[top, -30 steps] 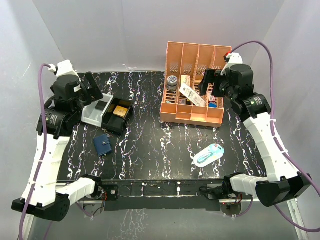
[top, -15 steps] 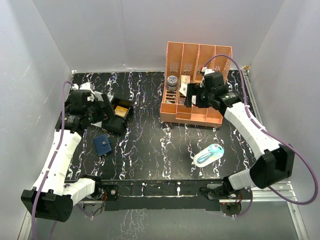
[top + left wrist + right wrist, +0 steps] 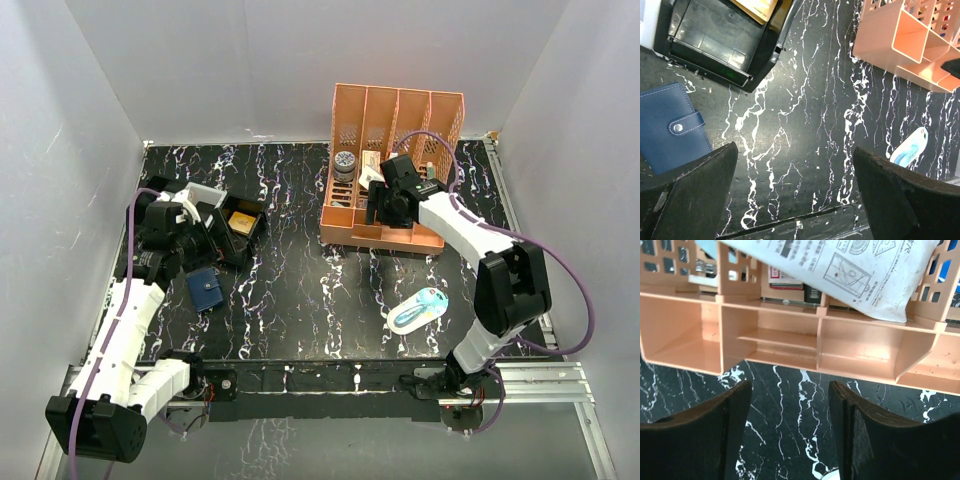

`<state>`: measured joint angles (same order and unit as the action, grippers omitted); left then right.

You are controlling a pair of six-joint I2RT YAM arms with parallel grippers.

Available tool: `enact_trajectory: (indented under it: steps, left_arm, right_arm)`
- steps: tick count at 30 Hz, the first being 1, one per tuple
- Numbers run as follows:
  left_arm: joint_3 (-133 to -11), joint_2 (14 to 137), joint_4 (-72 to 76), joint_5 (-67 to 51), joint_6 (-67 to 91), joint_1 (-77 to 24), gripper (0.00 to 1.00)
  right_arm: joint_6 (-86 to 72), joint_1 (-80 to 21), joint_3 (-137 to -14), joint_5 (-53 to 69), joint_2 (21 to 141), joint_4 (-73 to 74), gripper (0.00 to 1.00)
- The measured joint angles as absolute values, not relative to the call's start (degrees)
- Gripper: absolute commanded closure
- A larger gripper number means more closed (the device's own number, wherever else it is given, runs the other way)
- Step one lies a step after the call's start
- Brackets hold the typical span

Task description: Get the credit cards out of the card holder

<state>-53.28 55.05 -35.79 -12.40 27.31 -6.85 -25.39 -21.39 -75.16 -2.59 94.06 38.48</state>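
— Toward the left edge of the table (image 3: 300, 290), nearer its front than its back, lies the card holder (image 3: 205, 290): dark blue, flat, folded over, with its snap tab (image 3: 685, 123) fastened.

— Anything touching it?

— No. The left gripper (image 3: 795, 170) hangs above the surface with its fingers spread wide and nothing between them. In the left wrist view the holder sits off to one side of that gap, beside one finger (image 3: 695, 190), not inside it.

— What is next to it?

— Just behind it, toward the back edge, stands a black-and-white tray (image 3: 200, 222) with a tan-gold block (image 3: 240, 220) in one black compartment. The holder and the tray are close but apart.

— And the other side?

— An orange organizer (image 3: 385, 230) stands toward the back right. The right gripper (image 3: 790, 405) hovers at its front wall, fingers parted, holding nothing. A white printed packet (image 3: 850, 275) leans across the compartments just beyond it.

— Anything else?

— A blue-and-white object (image 3: 420, 310) lies near the front right, well apart from the holder.
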Motion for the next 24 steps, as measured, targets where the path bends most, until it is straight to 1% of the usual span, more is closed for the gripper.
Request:
enact_trajectory:
  steps: [4, 11, 15, 19, 24]
  left_arm:
    - [-52.62, 54.19, -35.27, -13.93, 27.75, -6.83, 0.01]
    - [-52.49, 53.63, -35.16, -14.66, 28.27, -6.76, 0.01]
    - [-52.47, 52.77, -35.22, -14.68, 28.40, -6.57, 0.01]
    - [-52.47, 52.12, -35.44, -14.66, 28.53, -6.48, 0.01]
    - [-52.47, 52.10, -35.53, -14.70, 28.73, -6.48, 0.01]
  right_arm:
    - [-26.98, -21.39, -75.18, -5.17, 96.57, 37.19, 0.47]
    - [-28.91, -21.39, -75.22, -8.27, 99.61, 35.20, 0.55]
    - [-29.89, -21.43, -75.50, -10.72, 99.81, 34.46, 0.56]
    - [-30.57, -21.43, -75.61, -13.50, 99.81, 32.84, 0.60]
    - [-32.01, -21.43, -75.92, -15.88, 100.79, 31.38, 0.73]
